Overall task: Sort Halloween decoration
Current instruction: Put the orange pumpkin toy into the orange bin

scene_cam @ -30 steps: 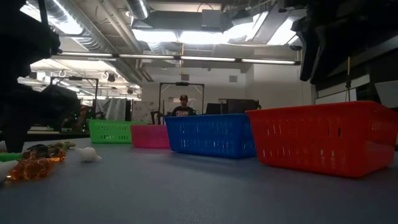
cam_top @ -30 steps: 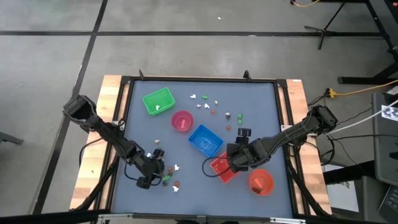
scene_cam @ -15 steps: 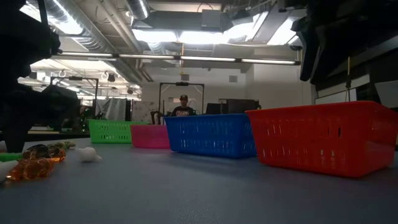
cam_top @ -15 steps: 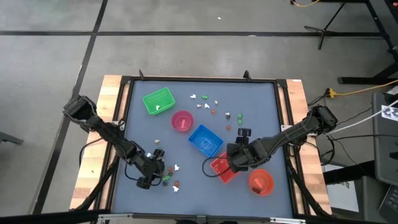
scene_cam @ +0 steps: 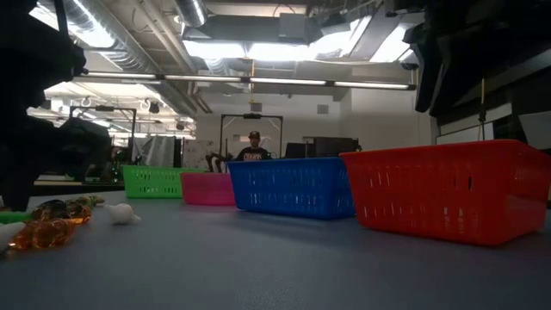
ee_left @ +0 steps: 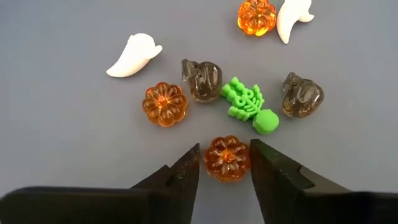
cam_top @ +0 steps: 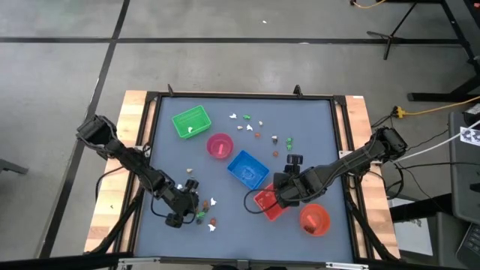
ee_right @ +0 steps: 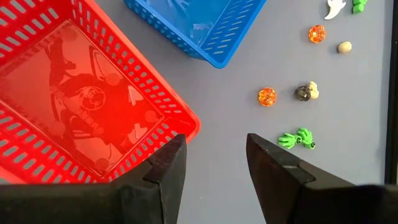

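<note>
Several tiny trinkets lie on the grey table by my left gripper (ee_left: pixel 225 163): orange pumpkins (ee_left: pixel 165 104), white ghosts (ee_left: pixel 134 55), dark pieces (ee_left: pixel 201 79) and a green skeleton (ee_left: pixel 249 106). My left gripper (cam_top: pixel 196 208), near the table's front left, has its fingers on either side of one orange pumpkin (ee_left: pixel 227 158). My right gripper (ee_right: pixel 214 158) hangs open over the edge of the red tray (ee_right: pixel 81 106), holding nothing. More trinkets (ee_right: pixel 267 96) lie on the table beyond it. My left gripper has the orange pumpkin's two opposite sides (ee_left: pixel 246 157) between its two fingertips (ee_left: pixel 264 163). The fingers come slanting down from above. The pumpkin lies flat on the table.
A green tray (cam_top: pixel 190 121), a pink bowl (cam_top: pixel 219 145), a blue tray (cam_top: pixel 247 169), the red tray (cam_top: pixel 268 202) and an orange bowl (cam_top: pixel 315 220) run across the table from far left to near right. More trinkets (cam_top: pixel 251 124) are scattered toward the far edge.
</note>
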Action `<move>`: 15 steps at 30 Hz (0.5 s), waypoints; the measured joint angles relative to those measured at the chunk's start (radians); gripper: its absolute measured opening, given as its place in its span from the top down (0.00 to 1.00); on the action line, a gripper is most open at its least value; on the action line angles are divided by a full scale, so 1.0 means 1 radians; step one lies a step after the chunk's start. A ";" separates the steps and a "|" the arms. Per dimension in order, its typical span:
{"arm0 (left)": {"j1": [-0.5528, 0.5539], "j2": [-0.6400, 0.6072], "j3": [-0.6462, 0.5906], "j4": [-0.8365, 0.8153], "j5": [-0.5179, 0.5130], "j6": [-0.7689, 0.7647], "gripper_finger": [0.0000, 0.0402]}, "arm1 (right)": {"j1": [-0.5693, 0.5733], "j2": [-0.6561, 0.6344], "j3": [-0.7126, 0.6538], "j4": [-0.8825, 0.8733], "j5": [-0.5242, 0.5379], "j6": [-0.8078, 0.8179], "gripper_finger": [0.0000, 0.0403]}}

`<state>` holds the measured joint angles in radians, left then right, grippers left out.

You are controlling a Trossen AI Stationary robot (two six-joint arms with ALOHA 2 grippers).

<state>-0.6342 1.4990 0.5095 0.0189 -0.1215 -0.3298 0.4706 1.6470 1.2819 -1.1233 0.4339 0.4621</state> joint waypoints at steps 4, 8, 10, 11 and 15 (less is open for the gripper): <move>0.000 0.000 0.000 0.000 0.000 0.000 0.75 | 0.000 0.000 0.000 0.000 0.000 0.000 0.58; 0.000 0.000 0.000 0.000 0.000 0.000 0.78 | 0.000 0.000 0.000 0.000 0.000 0.000 0.58; 0.000 0.000 0.000 0.000 0.000 0.000 0.79 | 0.000 0.000 0.000 0.000 0.000 0.000 0.58; 0.000 0.000 0.000 -0.001 0.000 0.000 0.79 | 0.000 0.000 0.000 0.000 0.000 0.000 0.58; 0.000 0.000 -0.001 -0.001 0.000 0.000 0.79 | 0.000 0.000 0.000 0.000 0.000 0.000 0.58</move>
<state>-0.6342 1.4990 0.5087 0.0181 -0.1214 -0.3294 0.4706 1.6470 1.2819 -1.1235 0.4339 0.4620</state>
